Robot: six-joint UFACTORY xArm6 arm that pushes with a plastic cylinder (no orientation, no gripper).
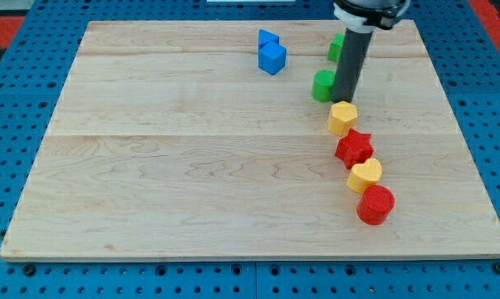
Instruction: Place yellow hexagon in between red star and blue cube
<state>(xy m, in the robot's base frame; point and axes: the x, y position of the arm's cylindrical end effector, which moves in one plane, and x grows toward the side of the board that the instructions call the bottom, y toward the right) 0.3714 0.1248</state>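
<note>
The yellow hexagon [343, 118] lies right of the board's middle, touching the red star [354, 148] just below and right of it. The blue cube [272, 58] sits near the view's top, centre, with a second blue block [267, 38] right behind it. My tip [345, 100] stands just above the yellow hexagon, at its top edge, close to or touching it. The rod rises from there to the view's top edge.
A green block [323, 85] sits left of the rod, another green block [336, 46] is partly hidden behind it. A yellow heart-like block [365, 174] and a red cylinder [375, 204] follow below the red star. The wooden board [192, 166] lies on a blue pegboard.
</note>
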